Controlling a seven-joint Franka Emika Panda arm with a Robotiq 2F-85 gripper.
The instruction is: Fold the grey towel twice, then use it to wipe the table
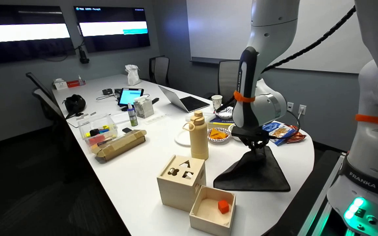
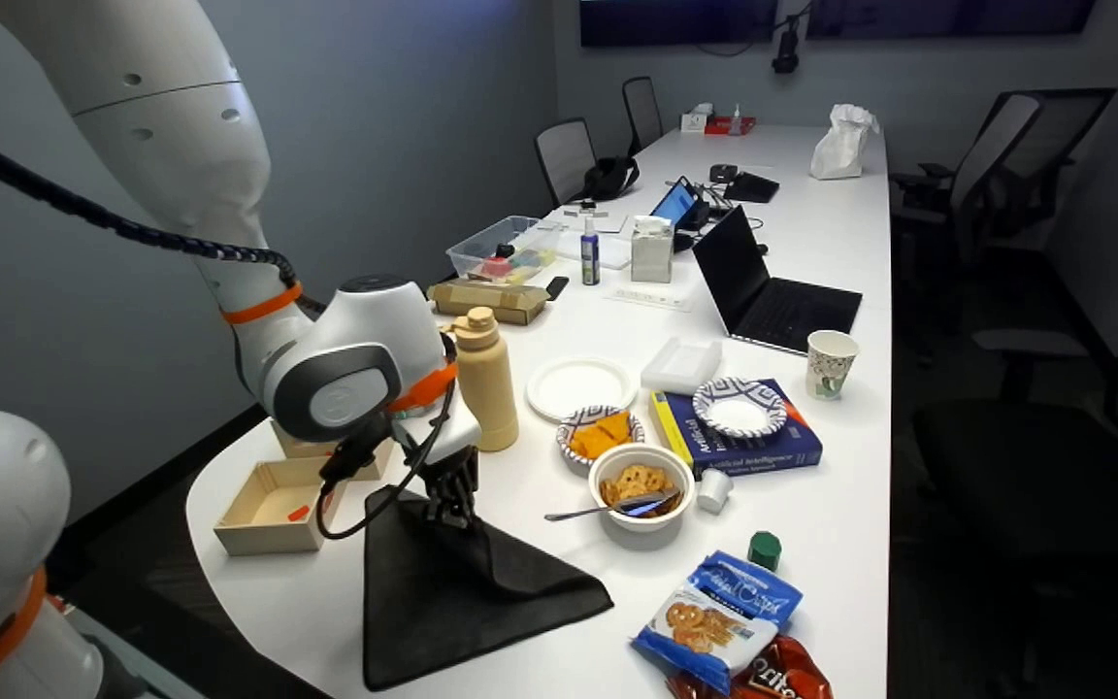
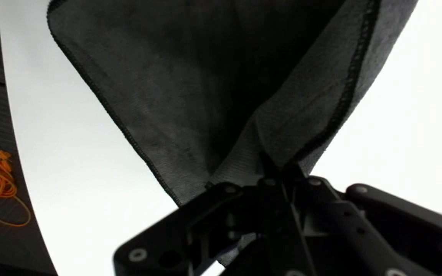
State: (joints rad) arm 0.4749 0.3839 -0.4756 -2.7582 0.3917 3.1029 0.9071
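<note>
The dark grey towel (image 1: pixel 253 175) lies on the white table (image 1: pixel 136 183) near the robot's base. It also shows in an exterior view (image 2: pixel 452 612) and fills much of the wrist view (image 3: pixel 182 99). My gripper (image 1: pixel 258 147) is shut on the towel's hemmed edge and lifts it off the table, so the cloth rises to a peak with part of the edge bent over. The gripper (image 2: pixel 452 510) covers the pinched cloth in an exterior view. In the wrist view the fingertips (image 3: pixel 282 168) are together with cloth between them.
A tan bottle (image 1: pixel 199 137), a wooden shape box (image 1: pixel 180 183) and an open wooden tray (image 1: pixel 205 226) stand beside the towel. A bowl of cookies with a spoon (image 2: pixel 641 485), a chip bowl (image 2: pixel 578 461), snack bags (image 2: pixel 719 621) and a book (image 2: pixel 772 456) lie beyond it.
</note>
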